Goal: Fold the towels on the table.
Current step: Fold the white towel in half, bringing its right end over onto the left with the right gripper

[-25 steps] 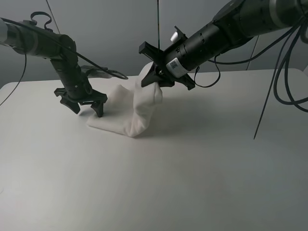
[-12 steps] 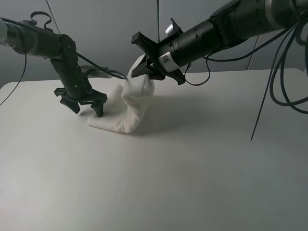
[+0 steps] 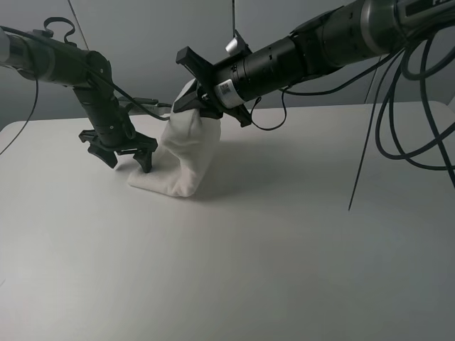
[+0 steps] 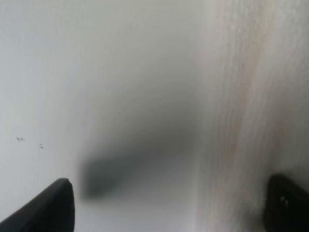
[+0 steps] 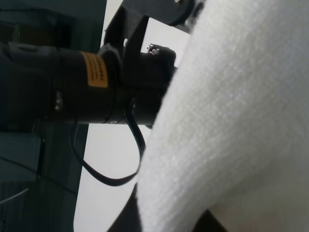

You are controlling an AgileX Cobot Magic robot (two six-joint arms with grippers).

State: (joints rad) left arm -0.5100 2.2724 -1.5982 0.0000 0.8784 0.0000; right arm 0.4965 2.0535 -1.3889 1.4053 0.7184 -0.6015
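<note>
1. While the black right gripper [image 3: 192, 98] is clenched on the top edge of the white, soft terry cloth towel [image 3: 183, 150], the cloth hangs from it as a raised peak.
2. The towel's lower part lies bunched on the large, smooth, matte white table [image 3: 256, 270], toward the far left of the tabletop in the high view.
3. The right arm reaches across the middle from the right, so its gripper sits above the towel's far side.
4. The black left gripper [image 3: 129, 162] points down at the towel's left end, with its jaws spread wide and nothing between them.
5. In the left wrist view, one fingertip [image 4: 53, 208] of that gripper [image 4: 169, 208] is over bare table [image 4: 72, 72]. The other is over the towel's ribbed edge [image 4: 241, 121]. Whether either touches is unclear.
6. In the right wrist view, the towel [image 5: 241, 121] fills most of the frame at close range and hides all but the tips of the gripping fingers. Beyond it is the dark left arm with an orange label [image 5: 72, 79].
7. Black cables [image 3: 398, 106] loop down from the right arm in front of the grey panelled wall [image 3: 156, 35].
</note>
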